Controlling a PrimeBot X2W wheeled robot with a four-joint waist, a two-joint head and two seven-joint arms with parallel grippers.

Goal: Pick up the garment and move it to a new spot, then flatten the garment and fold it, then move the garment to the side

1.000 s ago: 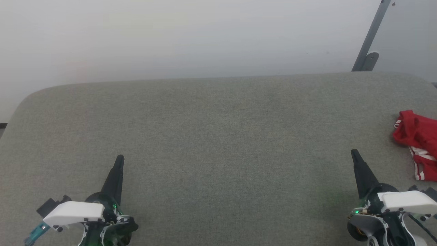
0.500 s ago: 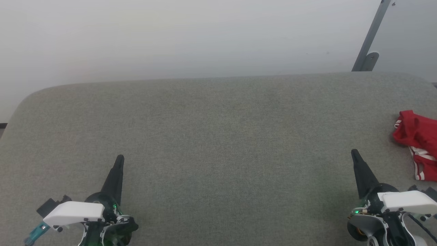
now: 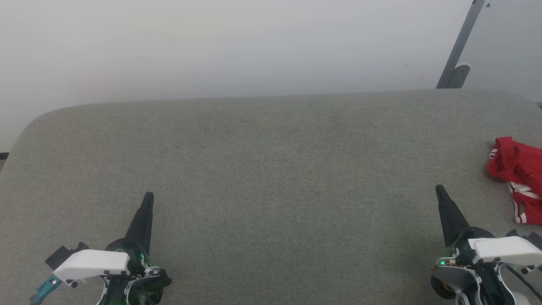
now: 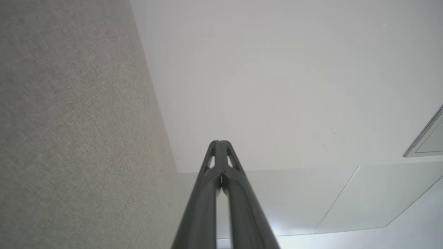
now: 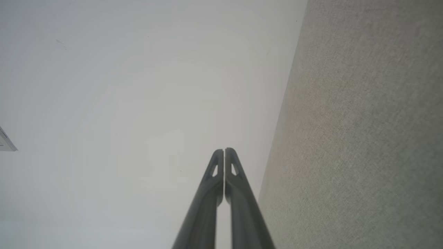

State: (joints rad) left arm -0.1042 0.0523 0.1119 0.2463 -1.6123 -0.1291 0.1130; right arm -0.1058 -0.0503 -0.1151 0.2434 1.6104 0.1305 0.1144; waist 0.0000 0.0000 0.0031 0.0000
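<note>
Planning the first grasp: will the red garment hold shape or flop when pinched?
Likely floppy: the garment lies crumpled in soft folds, so a pinch would probably lift one layer and the rest would hang. Probably light: it looks like small, thin cloth. A push would likely bunch it rather than slide it; the grey surface looks textured.

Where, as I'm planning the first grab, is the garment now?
In the head view the garment lies on the grey surface at the picture's right edge, beyond and right of the right gripper.

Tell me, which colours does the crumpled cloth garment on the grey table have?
The crumpled cloth garment is bright red with white stripe trim, clearest in the head view.
</note>
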